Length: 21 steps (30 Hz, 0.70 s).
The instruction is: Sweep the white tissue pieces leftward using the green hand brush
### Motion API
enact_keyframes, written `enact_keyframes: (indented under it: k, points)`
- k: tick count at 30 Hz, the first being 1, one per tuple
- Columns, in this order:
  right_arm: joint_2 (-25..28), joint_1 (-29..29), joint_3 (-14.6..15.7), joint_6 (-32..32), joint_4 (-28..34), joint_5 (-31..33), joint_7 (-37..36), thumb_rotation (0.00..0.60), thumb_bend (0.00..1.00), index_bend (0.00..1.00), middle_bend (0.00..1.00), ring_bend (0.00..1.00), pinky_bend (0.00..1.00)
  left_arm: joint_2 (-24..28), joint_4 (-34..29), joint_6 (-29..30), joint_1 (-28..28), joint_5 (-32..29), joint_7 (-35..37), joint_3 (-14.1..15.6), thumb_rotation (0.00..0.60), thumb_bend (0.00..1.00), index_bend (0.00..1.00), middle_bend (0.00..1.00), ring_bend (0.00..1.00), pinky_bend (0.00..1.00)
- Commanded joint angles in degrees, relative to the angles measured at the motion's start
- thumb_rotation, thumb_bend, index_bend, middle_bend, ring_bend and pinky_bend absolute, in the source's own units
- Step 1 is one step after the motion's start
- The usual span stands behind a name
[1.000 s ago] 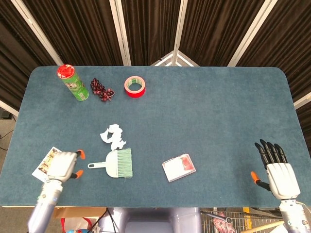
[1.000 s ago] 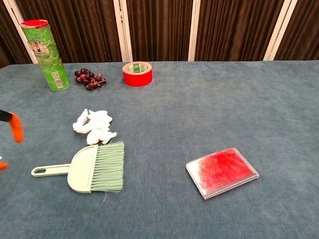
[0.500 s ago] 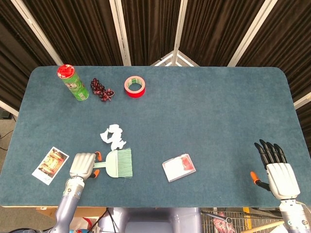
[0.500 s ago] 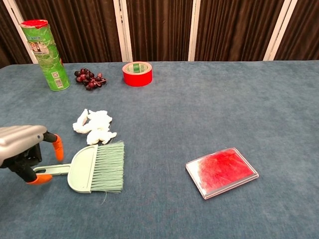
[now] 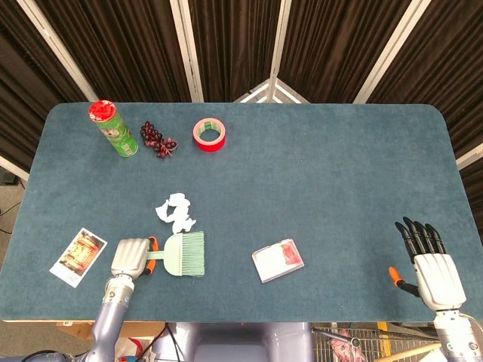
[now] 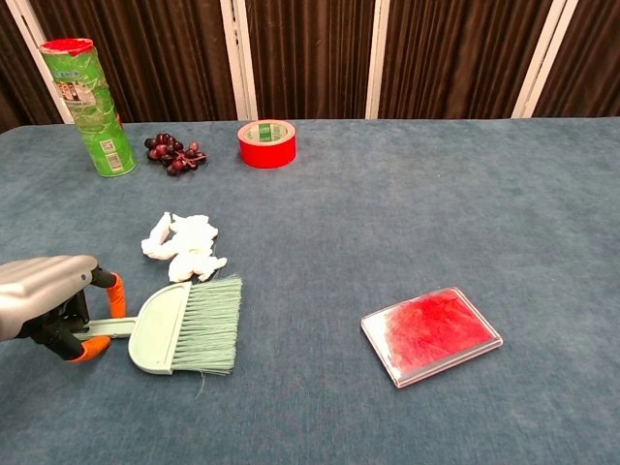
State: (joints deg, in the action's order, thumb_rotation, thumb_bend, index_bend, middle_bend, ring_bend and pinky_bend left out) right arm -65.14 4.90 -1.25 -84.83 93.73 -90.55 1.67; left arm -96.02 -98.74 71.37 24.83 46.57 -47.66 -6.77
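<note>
- Since half a second ago the left hand (image 6: 48, 300) has closed in on the handle of the pale green plastic hand brush (image 6: 184, 327); its orange-tipped fingers (image 6: 115, 294) now sit on either side of the handle, and the brush has shifted slightly on the blue felt-covered table (image 5: 324, 181).
- The brush has a flat mint-green back, a thin handle and a fan of pale green bristles.
- It lies flat near the table's front left; its long axis runs left to right, handle toward the left hand, bristles pointing right.
- The crumpled white tissue pieces (image 6: 182, 245) lie just behind the brush, near its bristle tips.
- The right hand (image 5: 432, 260) rests at the front right, dark fingers spread, holding nothing.
</note>
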Motion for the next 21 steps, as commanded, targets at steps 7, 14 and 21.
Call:
enact_keyframes:
  k: [7,14,21]
  points:
    - [0.0,0.0,0.0,0.1,0.2,0.1,0.3,0.6,0.32,0.0,0.0,0.0,0.0,5.0,-7.1,3.3,0.4,6.8,2.5,-0.8,0.6,0.73,0.74,1.0,1.0,1.0]
    - [0.0,0.1,-0.1,0.4,0.2,0.4,0.3,0.6,0.32,0.0,0.0,0.0,0.0,5.2,-10.1,3.4,6.7,5.4,-5.0,-6.4,0.6,0.72,0.74,1.0,1.0,1.0]
    - [0.2,0.2,-0.3,0.8,0.1,1.1,-0.4,0.6,0.32,0.0,0.0,0.0,0.0,1.9,-4.9,1.3,13.1,-1.9,-10.4,-10.4,0.6,0.72,0.74,1.0,1.0,1.0]
